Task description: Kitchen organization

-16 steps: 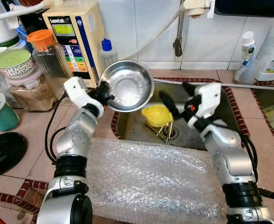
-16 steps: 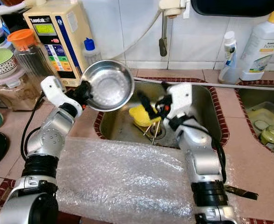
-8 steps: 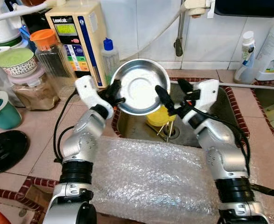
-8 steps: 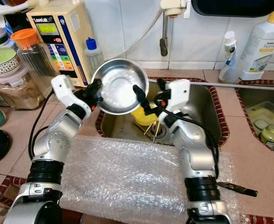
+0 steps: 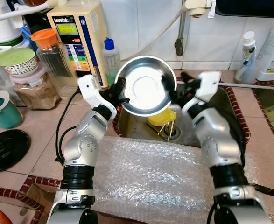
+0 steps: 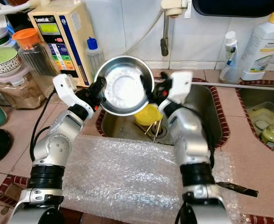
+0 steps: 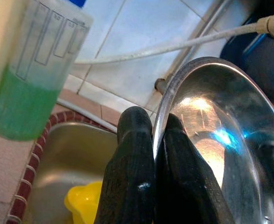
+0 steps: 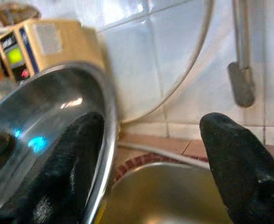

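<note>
While the steel bowl (image 5: pixel 146 86) is held tilted in the air above the far-left corner of the sink (image 5: pixel 223 114), its hollow faces the camera in the left eye view; the left gripper (image 5: pixel 119 92) pinches its left rim, and the right gripper (image 5: pixel 173 85) reaches its right rim with fingers spread, one finger (image 5: pixel 167 85) lying over the bowl's inner face; below the bowl a yellow object (image 5: pixel 161 117) sits in the basin, beside the drain; bubble wrap (image 5: pixel 155 179) covers the surface between the two arms, up to the sink's near edge.

From the right eye view, the bowl's top edge stands near the tiled wall and the water purifier (image 6: pixel 57 32); a small blue-capped bottle (image 6: pixel 94 53) stands just behind its left rim; open basin lies to the right of the right arm, and two white bottles (image 6: pixel 260 39) stand close together at the far right.

Along the left wrist view, both black fingers (image 7: pixel 129 172) are pressed onto the bowl's thin rim, one on the outside, one on the inside; past them lie the sink's brick-red border (image 7: pixel 31 172) and the yellow object.

Along the right wrist view, one finger (image 8: pixel 64 172) rests inside the bowl, the other finger (image 8: pixel 237 158) stands well apart from the rim, over the open basin; the faucet pipe (image 8: pixel 242 51) hangs behind against the tiles.
</note>
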`<state>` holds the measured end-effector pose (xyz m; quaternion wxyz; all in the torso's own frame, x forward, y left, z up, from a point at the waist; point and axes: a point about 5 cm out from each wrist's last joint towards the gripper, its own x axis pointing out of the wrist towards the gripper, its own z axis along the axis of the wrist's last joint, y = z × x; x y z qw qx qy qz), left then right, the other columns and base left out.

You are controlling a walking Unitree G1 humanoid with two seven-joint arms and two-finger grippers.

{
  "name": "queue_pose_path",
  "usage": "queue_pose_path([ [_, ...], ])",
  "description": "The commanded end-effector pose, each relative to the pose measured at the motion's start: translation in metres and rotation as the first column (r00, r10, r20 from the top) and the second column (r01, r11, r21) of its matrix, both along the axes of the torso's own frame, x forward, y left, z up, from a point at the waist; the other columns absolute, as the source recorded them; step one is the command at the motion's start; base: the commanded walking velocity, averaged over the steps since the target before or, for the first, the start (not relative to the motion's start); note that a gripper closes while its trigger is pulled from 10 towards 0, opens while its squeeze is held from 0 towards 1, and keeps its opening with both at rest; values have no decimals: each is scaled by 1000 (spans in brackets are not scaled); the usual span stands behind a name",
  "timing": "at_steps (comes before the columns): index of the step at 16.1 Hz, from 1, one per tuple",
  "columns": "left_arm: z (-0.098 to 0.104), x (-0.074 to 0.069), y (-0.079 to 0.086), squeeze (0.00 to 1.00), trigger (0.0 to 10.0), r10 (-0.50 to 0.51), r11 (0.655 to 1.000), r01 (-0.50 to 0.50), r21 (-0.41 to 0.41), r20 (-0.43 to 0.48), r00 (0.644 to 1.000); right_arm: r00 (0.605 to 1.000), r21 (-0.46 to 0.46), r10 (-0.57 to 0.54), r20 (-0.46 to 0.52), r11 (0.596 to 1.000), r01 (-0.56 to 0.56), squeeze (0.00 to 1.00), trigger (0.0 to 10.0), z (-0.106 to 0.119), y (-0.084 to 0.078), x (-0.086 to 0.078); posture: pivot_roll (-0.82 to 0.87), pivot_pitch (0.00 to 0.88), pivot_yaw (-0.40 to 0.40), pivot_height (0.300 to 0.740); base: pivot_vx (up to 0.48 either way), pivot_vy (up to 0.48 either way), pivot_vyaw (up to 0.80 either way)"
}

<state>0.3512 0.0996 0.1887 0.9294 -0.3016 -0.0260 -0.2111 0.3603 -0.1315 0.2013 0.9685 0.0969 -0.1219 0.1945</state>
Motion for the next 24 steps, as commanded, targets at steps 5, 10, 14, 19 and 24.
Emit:
queue_pose_path([
  [5,11,-4,-1,0,0,-22,1000,22,-6,54,998,995,65,35,-88,997,-29,0,0,-10,4,4,35,0,103,740,0,0,0],
  [10,12,-4,-1,0,0,-25,1000,25,-1,58,998,966,28,237,-107,972,-235,0,157,-18,18,-11,33,0,100,740,0,0,0],
  [14,11,-4,0,0,0,-20,1000,20,1,56,998,965,-1,223,-136,974,-225,0,0,-23,9,-13,29,0,99,740,0,0,0],
  [19,13,-3,2,0,0,-12,1000,10,26,72,997,976,-64,128,-175,988,-141,0,0,-23,2,-8,27,0,101,740,0,0,0],
  [24,15,-2,6,0,0,0,997,-8,74,102,995,973,-125,115,-200,982,-142,0,0,-29,4,-7,33,0,97,740,0,0,0],
])
